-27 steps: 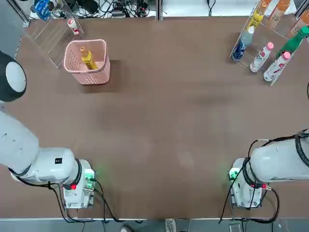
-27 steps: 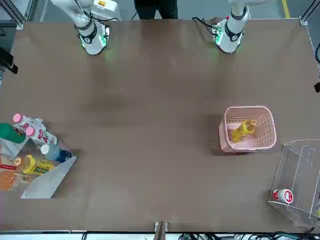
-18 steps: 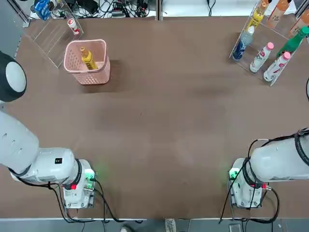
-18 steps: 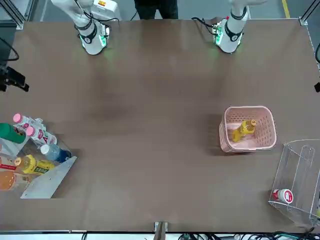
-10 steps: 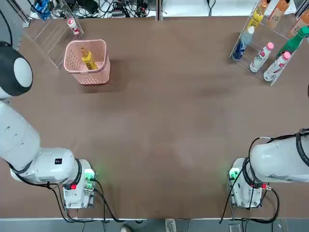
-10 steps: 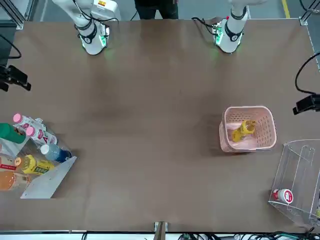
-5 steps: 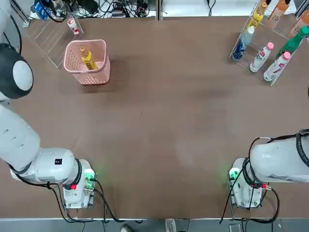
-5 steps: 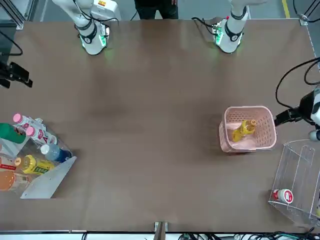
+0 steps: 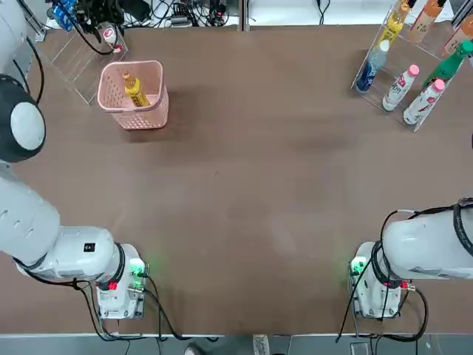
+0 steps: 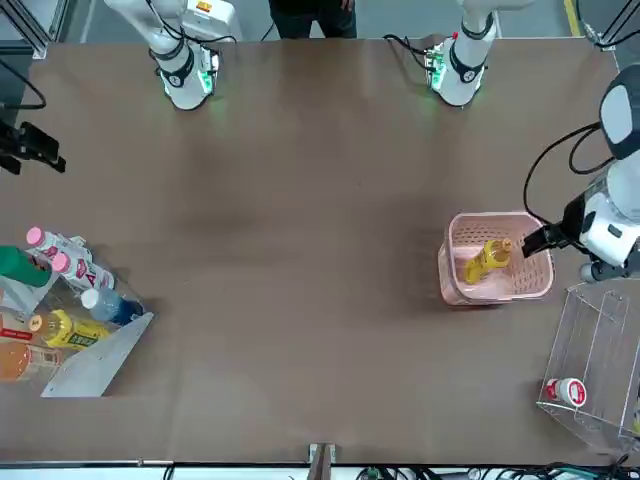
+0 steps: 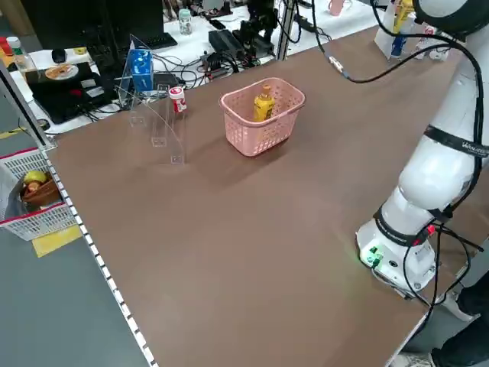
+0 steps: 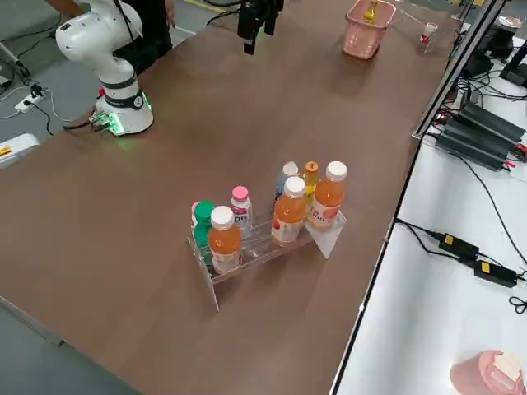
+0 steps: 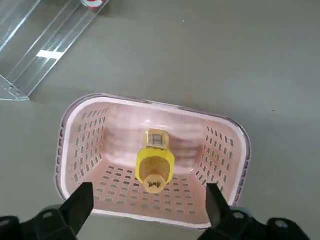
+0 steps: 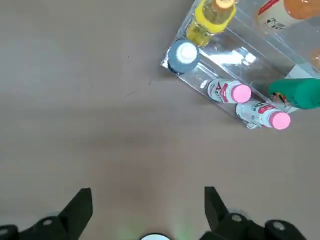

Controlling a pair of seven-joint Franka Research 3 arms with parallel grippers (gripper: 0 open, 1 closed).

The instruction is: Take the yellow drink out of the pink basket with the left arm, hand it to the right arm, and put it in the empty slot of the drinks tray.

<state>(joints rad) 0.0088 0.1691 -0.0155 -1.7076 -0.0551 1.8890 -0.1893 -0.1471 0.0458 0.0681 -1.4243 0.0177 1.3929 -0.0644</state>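
Inside the pink basket (image 13: 117, 199), a yellow bottle (image 13: 155, 162) leaning against its wall; high above it, open left gripper (image 13: 149, 196); apart from it, clear acrylic box (image 13: 42, 45) with a red-white bottle (image 13: 94, 2).

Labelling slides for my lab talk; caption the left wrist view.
Open left gripper above pink lattice basket, yellow bottle inside.

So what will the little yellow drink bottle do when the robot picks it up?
The small yellow plastic-looking bottle will probably stay stiff, since its shape looks firm. It might roll or slide if bumped, because its sides look round and smooth. It's probably light, being so little.
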